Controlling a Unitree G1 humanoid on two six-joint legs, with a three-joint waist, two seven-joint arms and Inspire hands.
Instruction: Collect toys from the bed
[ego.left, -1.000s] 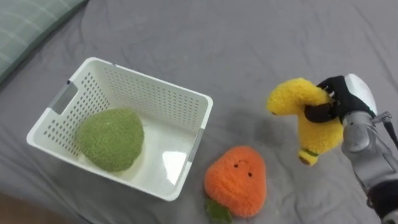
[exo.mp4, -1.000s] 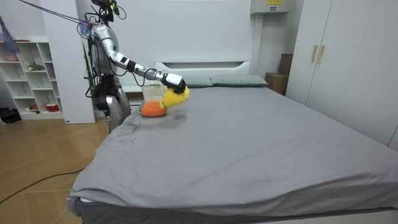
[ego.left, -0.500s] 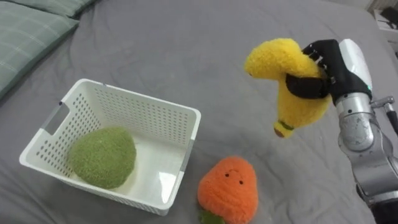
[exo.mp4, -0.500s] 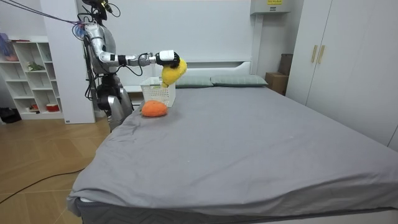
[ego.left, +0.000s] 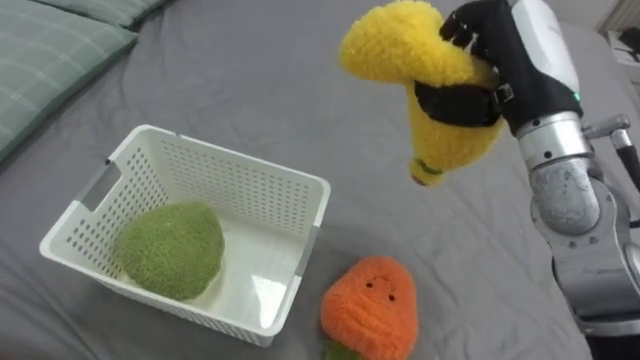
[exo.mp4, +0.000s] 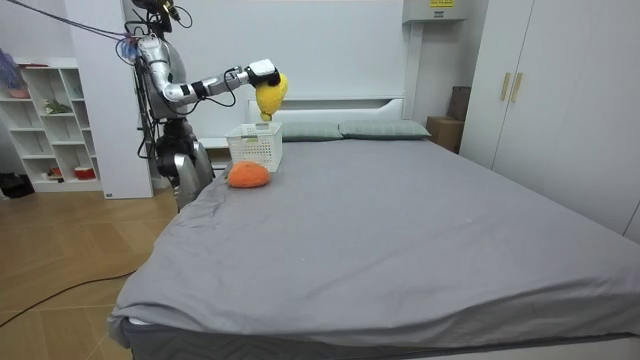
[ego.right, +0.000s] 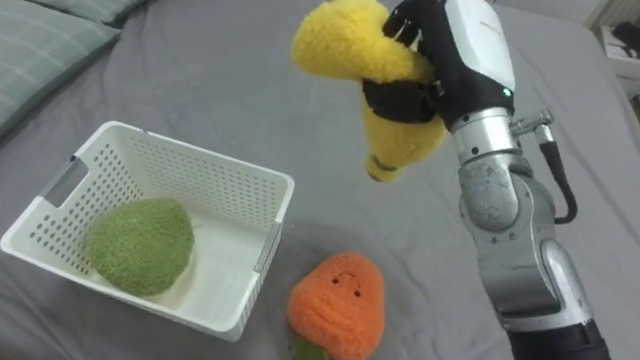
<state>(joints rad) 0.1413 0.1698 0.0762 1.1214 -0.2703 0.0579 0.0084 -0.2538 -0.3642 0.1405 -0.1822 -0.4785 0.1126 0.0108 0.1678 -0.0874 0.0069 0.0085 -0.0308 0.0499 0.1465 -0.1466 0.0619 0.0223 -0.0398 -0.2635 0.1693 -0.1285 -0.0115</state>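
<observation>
Banana plush (ego.left: 395, 45) higher, nearer basket (ego.left: 232, 184)

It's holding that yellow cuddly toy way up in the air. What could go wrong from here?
1. The right robot hand grips the yellow toy high, seemingly to the right of the white basket rather than squarely over it. Released now, it would likely land on the sheet near the orange toy.
2. The green toy fills the basket's left part, so a drop there might bounce out.
</observation>
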